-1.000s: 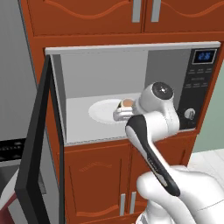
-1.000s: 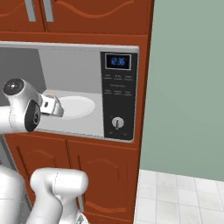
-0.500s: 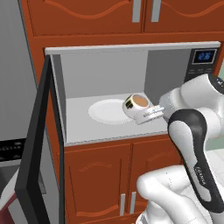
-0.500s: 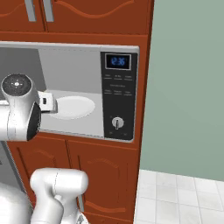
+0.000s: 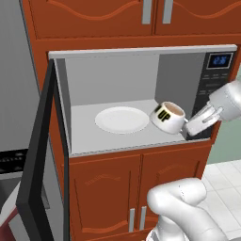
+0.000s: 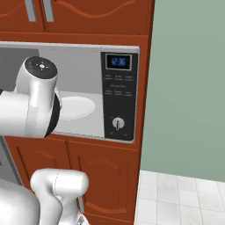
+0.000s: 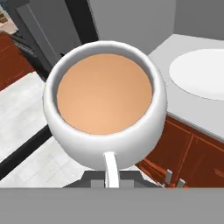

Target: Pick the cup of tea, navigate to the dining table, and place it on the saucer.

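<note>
Now gripper [image 5: 187, 128] pinching cup of tea [image 5: 168, 117] by handle; cup tilted; arm reaching leftward.

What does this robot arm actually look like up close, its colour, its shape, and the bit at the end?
The arm is glossy white, built of thick rounded segments like fat tubes. One joint ends in a round grey cap dotted with small light marks, and a dark band shows where two segments meet. The gripper is a slimmer white and grey block with small fingers. No loose cables or lettering show on it.
</note>
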You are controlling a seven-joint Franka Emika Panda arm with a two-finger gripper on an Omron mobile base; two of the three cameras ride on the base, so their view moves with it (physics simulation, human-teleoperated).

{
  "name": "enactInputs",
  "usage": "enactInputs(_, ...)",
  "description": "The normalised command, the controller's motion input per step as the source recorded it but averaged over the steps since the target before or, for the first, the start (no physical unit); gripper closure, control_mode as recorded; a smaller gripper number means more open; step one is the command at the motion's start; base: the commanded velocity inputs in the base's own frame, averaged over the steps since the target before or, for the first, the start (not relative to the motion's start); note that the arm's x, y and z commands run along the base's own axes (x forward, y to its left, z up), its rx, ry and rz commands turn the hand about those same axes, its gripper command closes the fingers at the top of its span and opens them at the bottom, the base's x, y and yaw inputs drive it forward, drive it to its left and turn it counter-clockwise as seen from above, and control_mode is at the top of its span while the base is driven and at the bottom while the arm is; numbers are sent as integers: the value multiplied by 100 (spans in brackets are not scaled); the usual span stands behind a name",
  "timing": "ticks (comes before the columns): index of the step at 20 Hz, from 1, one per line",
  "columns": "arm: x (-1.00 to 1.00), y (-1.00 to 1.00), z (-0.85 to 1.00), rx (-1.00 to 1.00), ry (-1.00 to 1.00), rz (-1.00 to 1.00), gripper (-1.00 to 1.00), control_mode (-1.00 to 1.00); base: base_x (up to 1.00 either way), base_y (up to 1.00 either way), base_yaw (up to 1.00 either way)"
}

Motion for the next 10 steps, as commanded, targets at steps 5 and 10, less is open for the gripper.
enactInputs(5,-46,-34,4,-1,32,25,100,-100,0,0,0)
enactInputs(10,-35,-5,0,-6,17,20,100,-100,0,0,0)
